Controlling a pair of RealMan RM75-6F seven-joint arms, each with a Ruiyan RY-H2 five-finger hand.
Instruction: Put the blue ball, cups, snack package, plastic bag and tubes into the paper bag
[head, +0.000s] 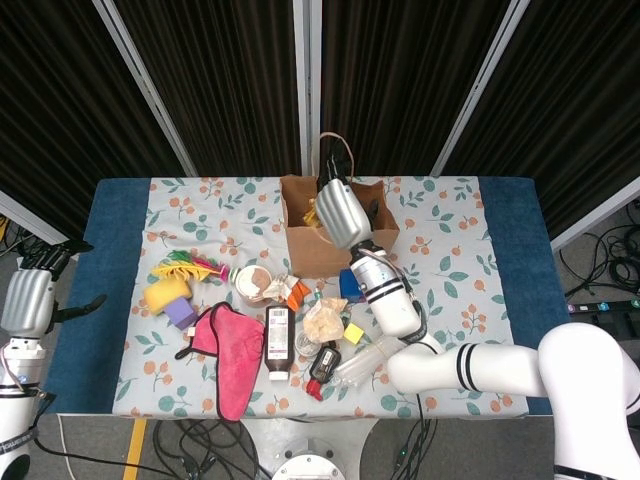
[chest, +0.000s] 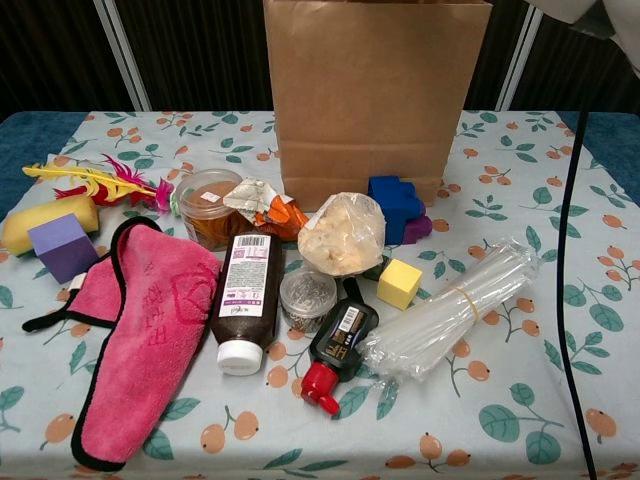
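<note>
The brown paper bag (head: 320, 250) (chest: 370, 100) stands upright at the back middle of the table. My right hand (head: 340, 212) is over its open top, and the fingers show above the bag's rim. Something golden (head: 311, 213) shows inside the bag beside the hand. In front of the bag lie a knotted plastic bag of food (chest: 340, 235), a bundle of clear tubes (chest: 450, 310), a lidded orange cup (chest: 205, 208), a small clear cup (chest: 307, 293) and an orange snack wrapper (chest: 268, 208). My left hand (head: 30, 298) hangs off the table's left edge and holds nothing.
A pink cloth (chest: 140, 330), a brown bottle (chest: 243, 300), a black bottle with a red cap (chest: 335, 350), a yellow cube (chest: 399, 283), a blue block (chest: 395, 205), a purple cube (chest: 62, 247) and coloured feathers (chest: 100, 182) crowd the table. A black cable (chest: 562, 250) hangs at the right.
</note>
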